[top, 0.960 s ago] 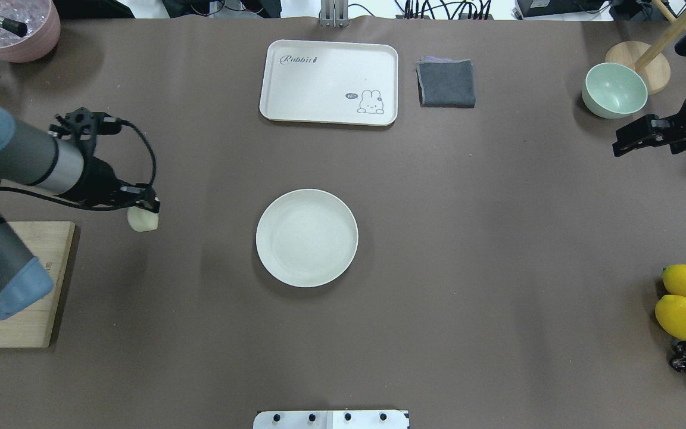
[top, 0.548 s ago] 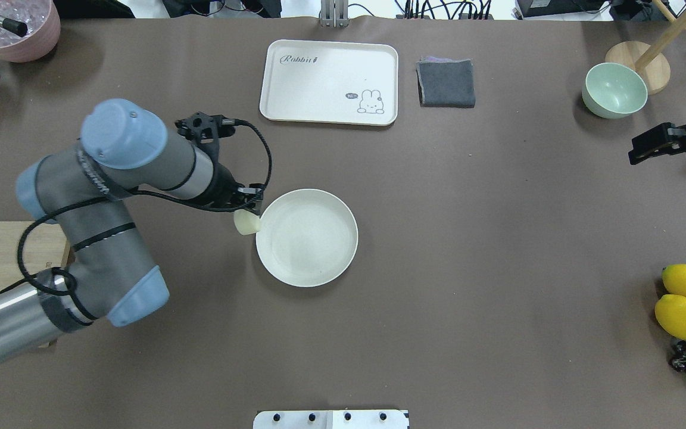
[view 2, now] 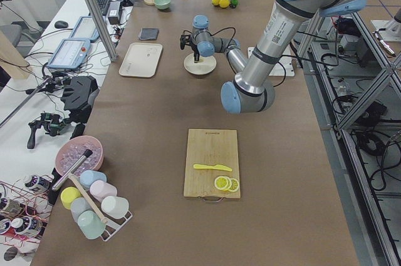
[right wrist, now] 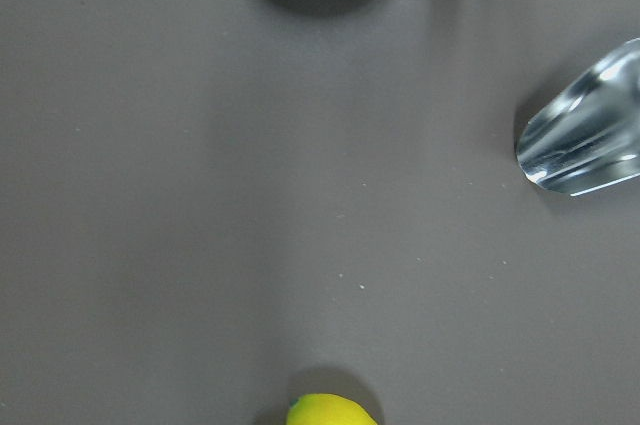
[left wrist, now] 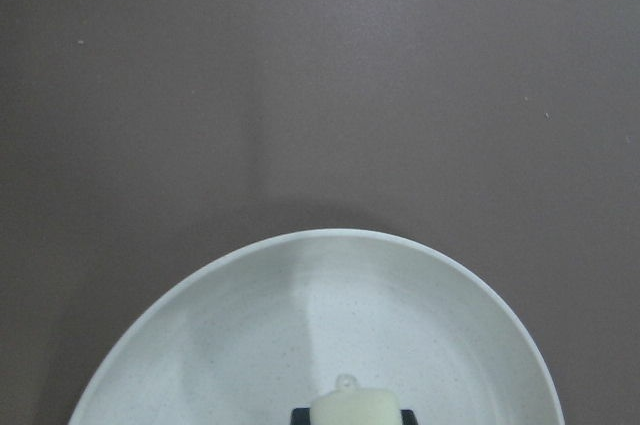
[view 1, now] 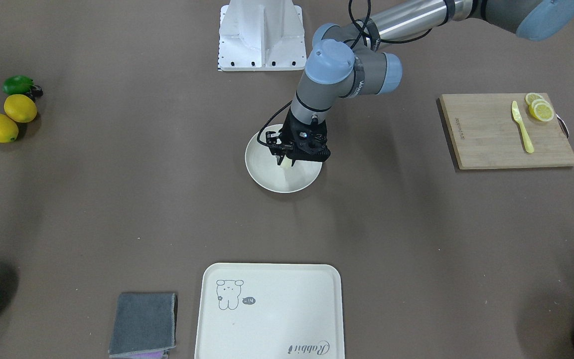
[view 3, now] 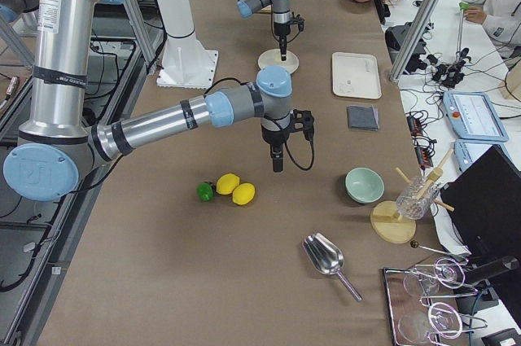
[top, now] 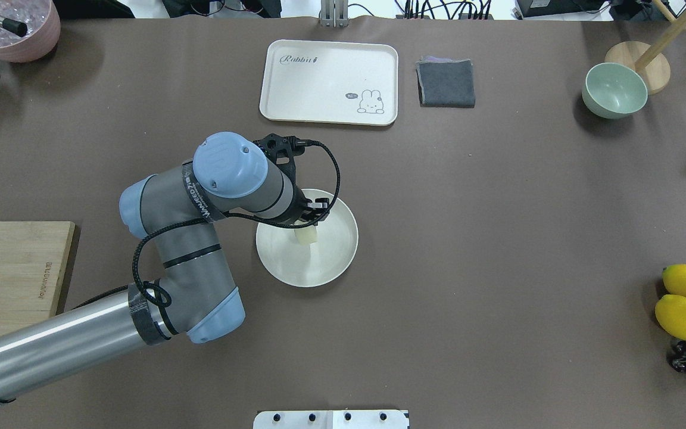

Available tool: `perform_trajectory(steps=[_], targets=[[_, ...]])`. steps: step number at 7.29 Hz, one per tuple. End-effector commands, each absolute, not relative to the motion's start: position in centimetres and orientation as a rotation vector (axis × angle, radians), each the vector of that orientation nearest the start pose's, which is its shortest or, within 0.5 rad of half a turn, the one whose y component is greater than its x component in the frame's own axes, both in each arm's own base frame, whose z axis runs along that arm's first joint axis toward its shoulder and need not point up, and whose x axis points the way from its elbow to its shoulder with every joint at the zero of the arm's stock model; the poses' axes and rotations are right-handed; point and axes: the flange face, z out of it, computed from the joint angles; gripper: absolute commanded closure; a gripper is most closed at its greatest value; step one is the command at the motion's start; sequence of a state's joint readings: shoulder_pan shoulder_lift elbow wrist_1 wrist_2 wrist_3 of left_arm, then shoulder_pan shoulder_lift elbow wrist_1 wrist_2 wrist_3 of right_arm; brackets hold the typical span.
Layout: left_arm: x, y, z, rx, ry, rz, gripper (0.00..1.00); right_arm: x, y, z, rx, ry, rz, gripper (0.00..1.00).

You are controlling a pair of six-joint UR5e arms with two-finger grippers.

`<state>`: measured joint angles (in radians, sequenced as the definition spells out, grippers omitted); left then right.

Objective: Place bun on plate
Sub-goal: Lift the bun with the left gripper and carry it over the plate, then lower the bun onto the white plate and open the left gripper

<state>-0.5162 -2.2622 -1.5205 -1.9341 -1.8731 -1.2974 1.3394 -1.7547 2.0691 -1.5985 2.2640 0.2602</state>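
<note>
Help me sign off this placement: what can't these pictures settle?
Whether the bun already rests on the plate: the left end effector hides most of it in the front-facing view, and the left wrist view's bottom edge cuts it off.

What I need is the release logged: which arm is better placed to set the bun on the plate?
Left. The left tool grips the bun directly over the plate; the right tool hangs far away, near the lemons.
</note>
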Motion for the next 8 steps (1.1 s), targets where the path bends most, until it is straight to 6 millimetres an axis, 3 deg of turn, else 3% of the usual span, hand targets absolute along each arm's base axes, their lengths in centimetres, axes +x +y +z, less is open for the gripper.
perform_trajectory(steps=[1,2,3,4,5,6,8], targets=[[59.4,-42.4,22.9,0.172,0.996,-0.068,0.19,0.0,-40.1,53.2,0.085,-0.720,-0.060,0.00],[59.3,-42.3,22.4,0.178,1.005,-0.067,0.08,1.0,-39.8,53.4,0.094,-0.717,-0.048,0.00],[58.8,-42.2,21.6,0.183,1.020,-0.066,0.03,1.6,-39.5,53.7,0.101,-0.714,-0.056,0.00],[56.8,-43.1,20.2,0.200,1.046,-0.080,0.03,2.4,-38.8,54.4,0.097,-0.710,-0.053,0.00],[54.1,-44.8,20.2,0.174,1.040,-0.093,0.03,3.1,-37.9,55.3,0.084,-0.707,-0.039,0.00],[49.9,-46.8,20.9,0.144,0.984,-0.100,0.03,3.8,-36.9,56.2,0.068,-0.703,-0.018,0.00],[39.6,-50.0,23.3,0.184,0.807,0.010,0.03,5.5,-36.4,58.5,0.068,-0.698,-0.036,0.00]])
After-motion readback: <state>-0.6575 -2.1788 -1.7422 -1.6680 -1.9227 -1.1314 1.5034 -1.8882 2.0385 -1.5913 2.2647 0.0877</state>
